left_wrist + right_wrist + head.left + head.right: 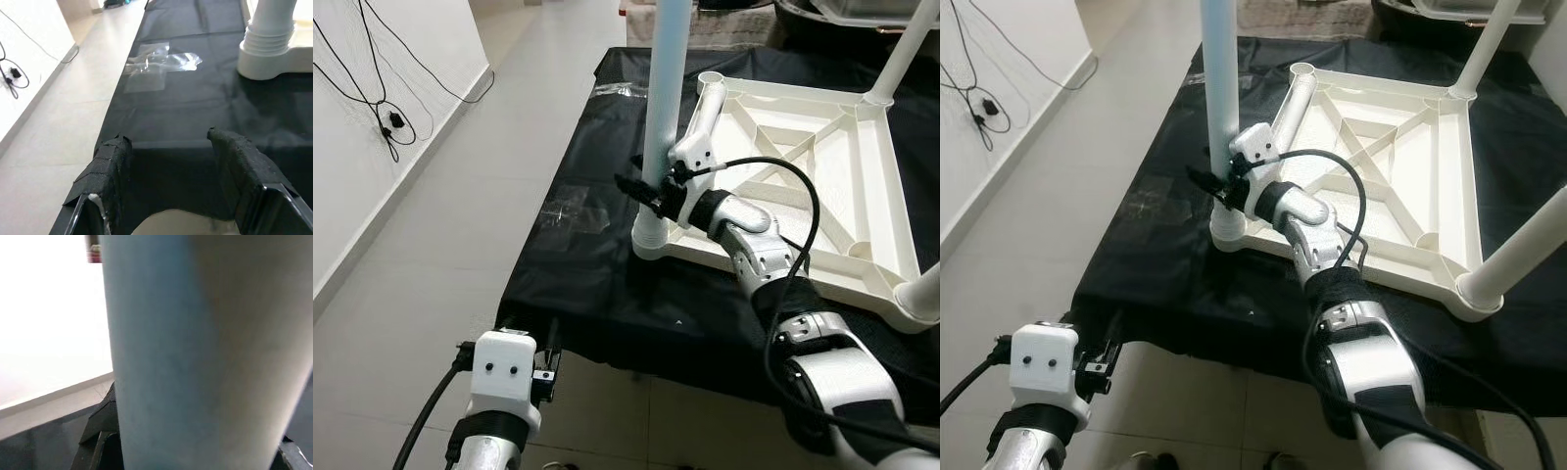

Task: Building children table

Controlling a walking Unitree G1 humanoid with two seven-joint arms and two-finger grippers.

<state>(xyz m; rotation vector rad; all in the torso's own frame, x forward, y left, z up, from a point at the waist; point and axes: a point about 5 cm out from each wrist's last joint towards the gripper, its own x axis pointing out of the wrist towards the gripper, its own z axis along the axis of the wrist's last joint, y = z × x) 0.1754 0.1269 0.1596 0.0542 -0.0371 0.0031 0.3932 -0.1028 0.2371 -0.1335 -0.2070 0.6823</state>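
Your right gripper (646, 191) is clamped round the blue leg (668, 88), blocking that corner of the upturned white table (891, 235). Left of the leg the black cloth (578, 264) lies open, only flat tape (156, 63) there. More legs (1518, 250) stand right.

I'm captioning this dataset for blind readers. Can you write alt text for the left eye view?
The right end effector grips an upright pale blue table leg seated in a corner of an upside-down white tabletop on black cloth.
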